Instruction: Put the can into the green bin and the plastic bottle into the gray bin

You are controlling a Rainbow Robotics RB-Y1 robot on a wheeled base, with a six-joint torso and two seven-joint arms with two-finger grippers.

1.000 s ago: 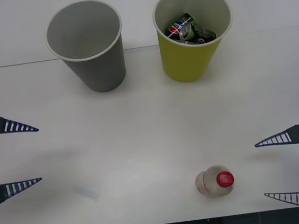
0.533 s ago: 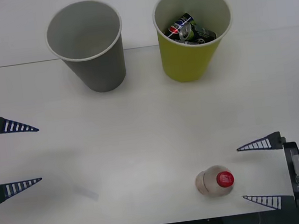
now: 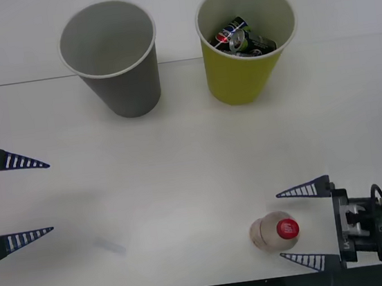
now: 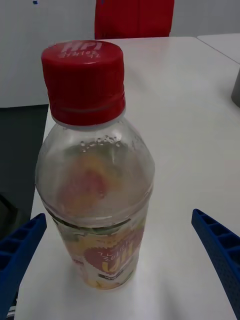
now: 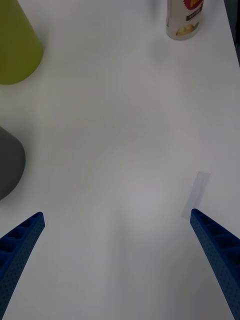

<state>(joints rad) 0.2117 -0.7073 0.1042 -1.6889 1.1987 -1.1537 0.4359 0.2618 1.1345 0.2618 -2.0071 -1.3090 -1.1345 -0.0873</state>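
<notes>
The plastic bottle [image 3: 274, 231] stands upright near the table's front edge, its red cap [image 4: 83, 75] toward the right wrist camera. My right gripper [image 3: 291, 228] is open, level with the bottle, its fingertips reaching the bottle's right side without touching it. The green bin [image 3: 245, 42] stands at the back right with cans [image 3: 241, 37] inside. To its left is the gray bin [image 3: 112, 58], with nothing visible inside. My left gripper [image 3: 39, 198] hangs open at the table's left edge, far from the bottle [image 5: 184, 19].
A small strip of clear tape [image 3: 110, 246] lies on the white table [image 3: 193, 157] at front left. A seam between two tabletops [image 3: 16, 83] runs behind the bins. The table's front edge is just in front of the bottle.
My right gripper has slid left along the front edge, from the table's right side up to the bottle. The left arm, bottle and bins have not moved.
</notes>
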